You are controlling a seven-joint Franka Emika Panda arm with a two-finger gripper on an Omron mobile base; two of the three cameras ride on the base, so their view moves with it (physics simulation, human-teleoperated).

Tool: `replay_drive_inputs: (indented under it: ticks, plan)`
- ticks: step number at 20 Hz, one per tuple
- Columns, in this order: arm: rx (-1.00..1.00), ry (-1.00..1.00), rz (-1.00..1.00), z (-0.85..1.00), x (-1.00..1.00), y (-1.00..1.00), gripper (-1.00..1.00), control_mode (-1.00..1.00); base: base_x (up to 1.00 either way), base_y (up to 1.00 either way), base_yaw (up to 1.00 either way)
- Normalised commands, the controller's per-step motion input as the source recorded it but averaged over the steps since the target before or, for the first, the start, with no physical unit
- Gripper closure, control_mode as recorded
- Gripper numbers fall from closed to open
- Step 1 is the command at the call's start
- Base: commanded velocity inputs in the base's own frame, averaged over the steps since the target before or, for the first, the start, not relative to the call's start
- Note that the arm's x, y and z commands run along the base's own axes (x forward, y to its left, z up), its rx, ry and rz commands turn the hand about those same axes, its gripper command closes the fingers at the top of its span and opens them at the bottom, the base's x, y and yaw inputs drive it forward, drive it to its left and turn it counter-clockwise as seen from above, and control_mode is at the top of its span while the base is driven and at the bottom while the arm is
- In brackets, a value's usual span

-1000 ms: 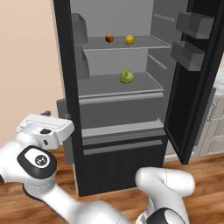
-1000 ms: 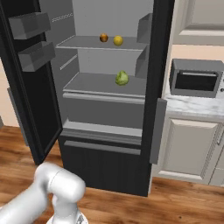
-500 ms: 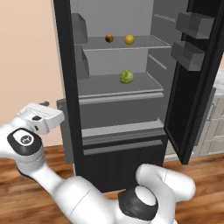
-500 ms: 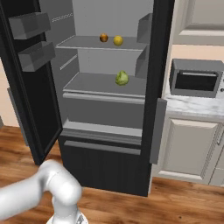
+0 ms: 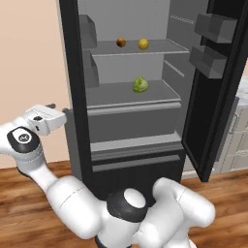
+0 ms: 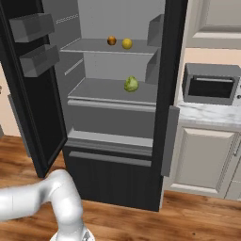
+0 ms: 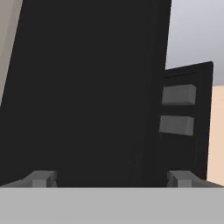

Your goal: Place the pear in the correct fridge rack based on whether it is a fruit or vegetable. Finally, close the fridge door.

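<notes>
Left base view: black fridge (image 5: pixel 77 97) stands open, door (image 5: pixel 227 87) swung right with dark-grey box-shaped door bins (image 5: pixel 215 26). Small yellow roundish pear (image 5: pixel 143 44) sits on the upper thin pale-grey fridge rack (image 5: pixel 160 47), just beside an orange-brown round fruit (image 5: pixel 121 42); pale green leafy lump (image 5: pixel 140 85) on the rack below. White arm's hand (image 5: pixel 44 119) is at about mid-height, left of the fridge. Right base view: pear (image 6: pixel 127 44) on the upper rack (image 6: pixel 89 47), brown fruit (image 6: pixel 111 41) beside it, leafy lump (image 6: pixel 131 84) beneath; grey microwave (image 6: pixel 210 84) on the marble table (image 6: pixel 207 115). Hand view: fingers (image 7: pixel 111 178) spread wide apart, holding nothing, facing the fridge's black side
</notes>
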Motion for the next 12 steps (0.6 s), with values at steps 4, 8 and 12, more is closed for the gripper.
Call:
replay_drive_inputs:
  ticks: [4,8,12]
  plan:
    - [0.00,0.00,-0.02,0.00,0.50,-0.11,-1.00,-1.00,0.00,0.00,0.00]
    - [0.03,0.00,0.00,0.00,0.35,-0.60,-1.00,-1.00,0.00,0.00,0.00]
    - [0.04,0.00,0.00,0.00,0.43,-0.68,-1.00,-1.00,0.00,0.00,0.00]
